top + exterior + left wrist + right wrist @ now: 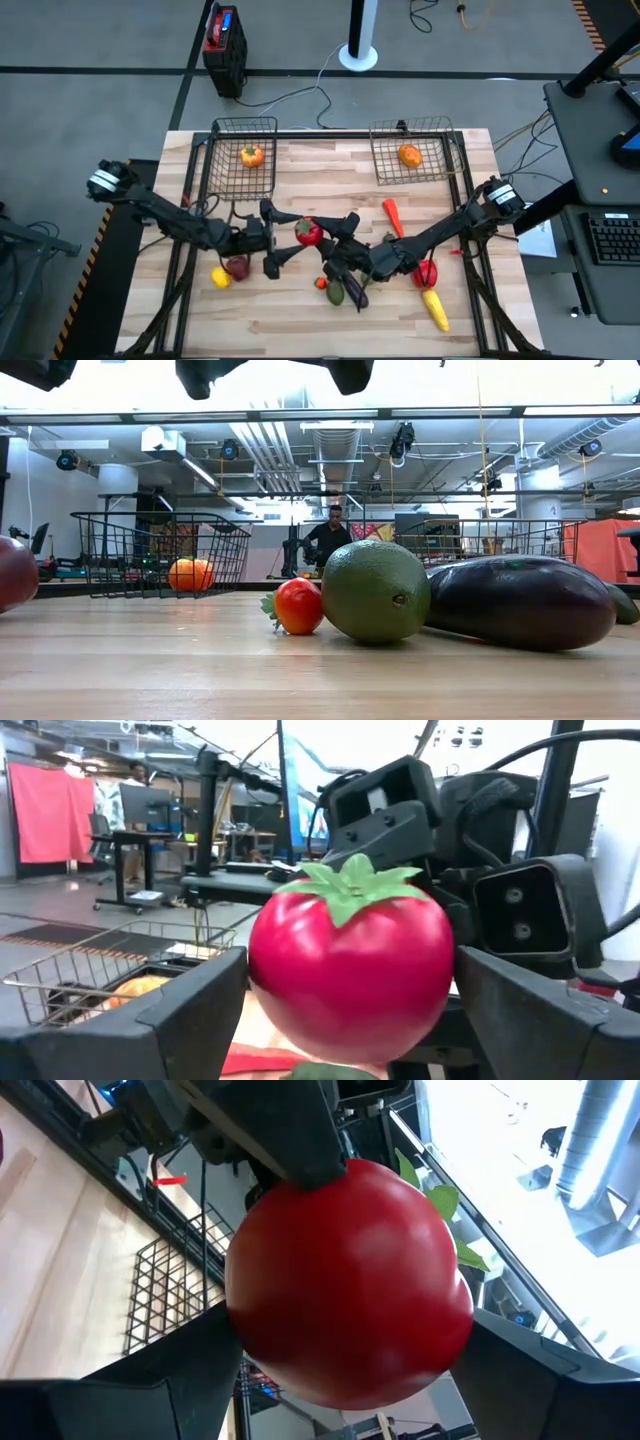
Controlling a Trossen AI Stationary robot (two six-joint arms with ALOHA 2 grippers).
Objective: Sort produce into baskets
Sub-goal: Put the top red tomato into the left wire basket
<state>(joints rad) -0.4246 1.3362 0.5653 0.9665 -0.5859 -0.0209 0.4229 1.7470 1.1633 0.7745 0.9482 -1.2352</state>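
Tomato (309,233): clamped between both grippers, left gripper (291,236) and right gripper (330,236); I release one side before pulling away.

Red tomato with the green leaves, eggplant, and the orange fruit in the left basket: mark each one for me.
Red tomato (350,970), left wrist view, middle of its red skin.
Eggplant (520,600), low view, middle of its dark purple body.
Orange fruit (252,155), high view, its top, inside the left basket (225,185).
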